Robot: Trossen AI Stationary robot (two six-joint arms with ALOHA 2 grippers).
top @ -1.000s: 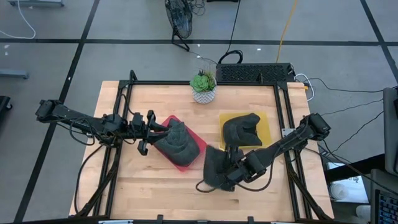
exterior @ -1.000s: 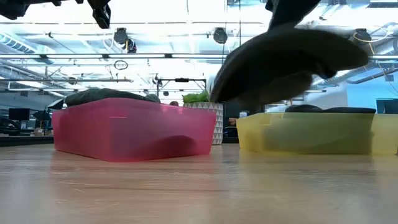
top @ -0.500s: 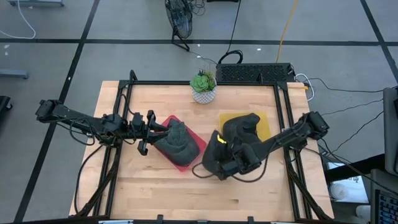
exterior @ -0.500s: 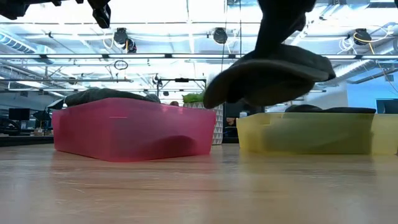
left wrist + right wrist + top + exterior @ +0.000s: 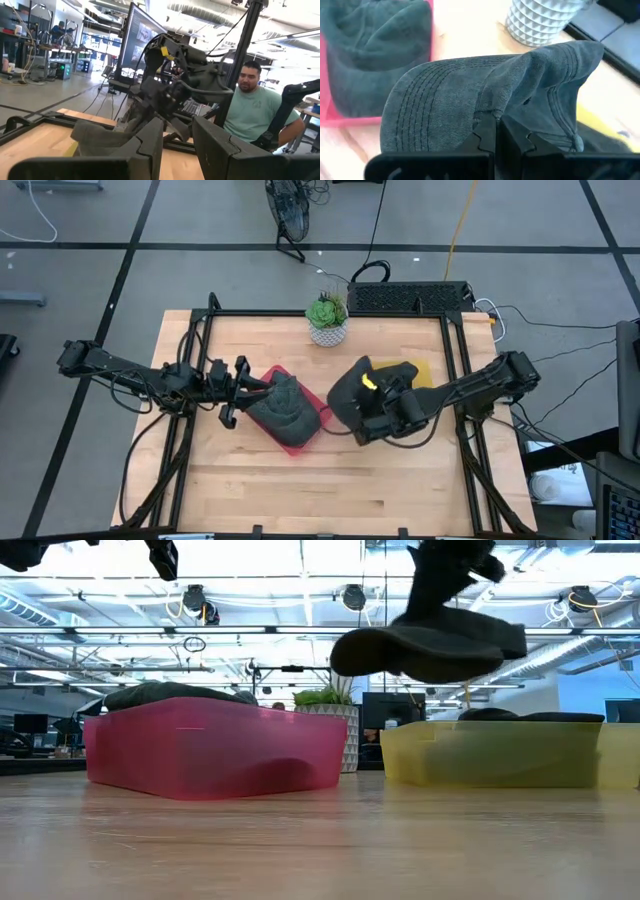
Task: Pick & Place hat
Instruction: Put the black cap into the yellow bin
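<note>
A dark grey hat point(image 5: 347, 394) hangs in the air between a red bin point(image 5: 312, 402) and a yellow bin point(image 5: 424, 372), with my right gripper point(image 5: 368, 404) shut on it. In the low view the held hat point(image 5: 430, 644) floats above both bins. Another dark hat point(image 5: 284, 408) fills the red bin, and one more point(image 5: 398, 374) lies in the yellow bin. My left gripper point(image 5: 242, 391) waits open at the red bin's left side, above the table. My right gripper pinches a bunched fold of cloth point(image 5: 492, 111) where the hat's stitched brim point(image 5: 435, 92) meets its crown point(image 5: 560, 75), between its two shut fingers. The fingers slant down from the table's right side. The hat is lifted clear, its brim about level.
A potted succulent in a white pot point(image 5: 326, 320) stands at the table's far edge, between the bins. A black frame point(image 5: 452, 340) runs around the table. In the left wrist view a person in a green shirt point(image 5: 252, 107) sits beyond the table.
My right gripper has carried the hat toward the table's far edge and slightly up, rolling its wrist. The hat, tilted before, now hangs about level, closer to the yellow bin.
</note>
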